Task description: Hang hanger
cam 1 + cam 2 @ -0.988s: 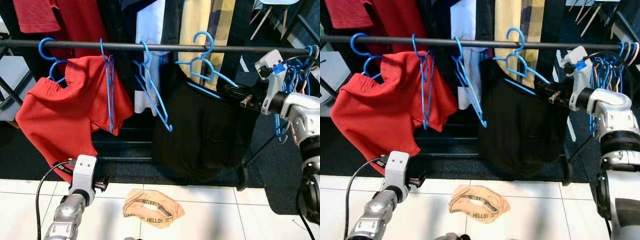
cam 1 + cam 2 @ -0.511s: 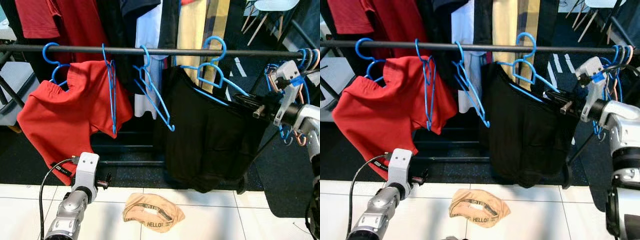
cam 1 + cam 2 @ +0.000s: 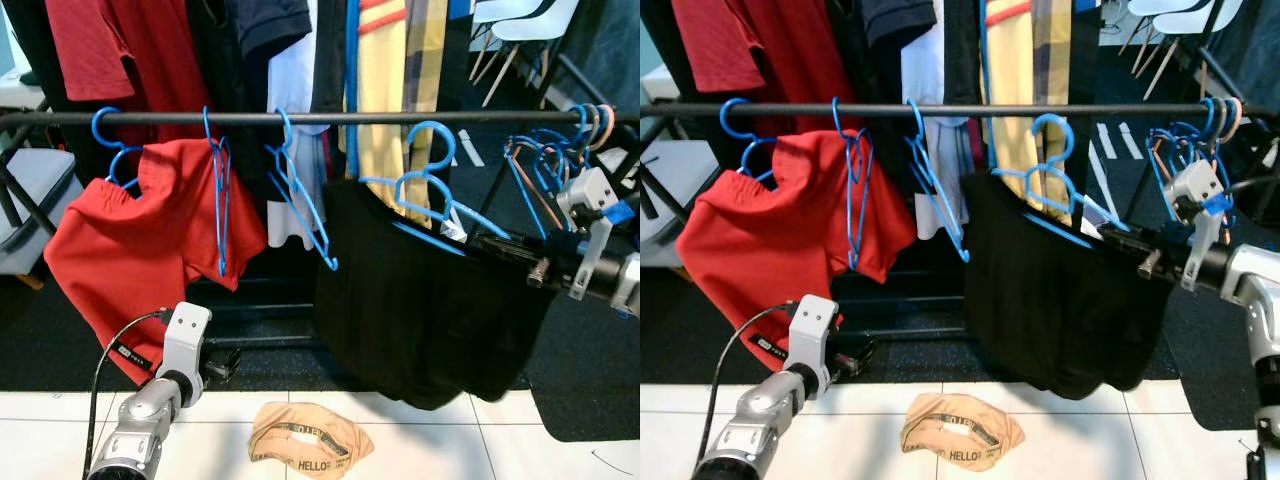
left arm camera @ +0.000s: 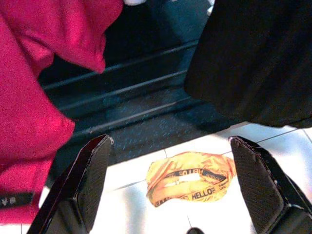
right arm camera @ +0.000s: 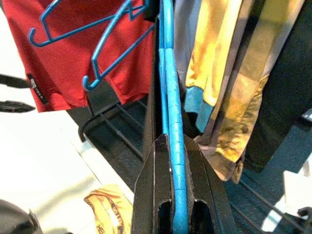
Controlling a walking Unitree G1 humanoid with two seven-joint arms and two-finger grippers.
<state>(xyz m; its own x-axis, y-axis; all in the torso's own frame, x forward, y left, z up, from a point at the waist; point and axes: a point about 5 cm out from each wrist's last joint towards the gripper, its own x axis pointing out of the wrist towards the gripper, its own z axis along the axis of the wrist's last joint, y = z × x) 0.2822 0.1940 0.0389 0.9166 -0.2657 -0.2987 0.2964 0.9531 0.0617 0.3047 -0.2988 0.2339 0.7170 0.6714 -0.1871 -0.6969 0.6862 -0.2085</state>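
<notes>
Hanger (image 3: 430,190) with black garment (image 3: 420,300) sits pinched in our right hand (image 3: 1130,243), its hook just under the rail (image 3: 320,118), long axis running leftward from the hand; left hand (image 4: 170,190) low, fingers wide, idle

- The rail (image 3: 300,117) is crowded on the left: a pair of red shorts (image 3: 130,250) on its hanger, then two bare blue hangers (image 3: 300,190) hanging close together.
- Between these hangers and the blue hanger with the black garment (image 3: 430,300), a short part of the rail is free.
- At the far right end, a bunch of hangers (image 3: 560,150) blocks the rail.
- Behind the rail, hanging clothes (image 3: 390,90) close the far side.
- On the near floor lies a tan cloth (image 3: 308,445); the tiles around it are open.
</notes>
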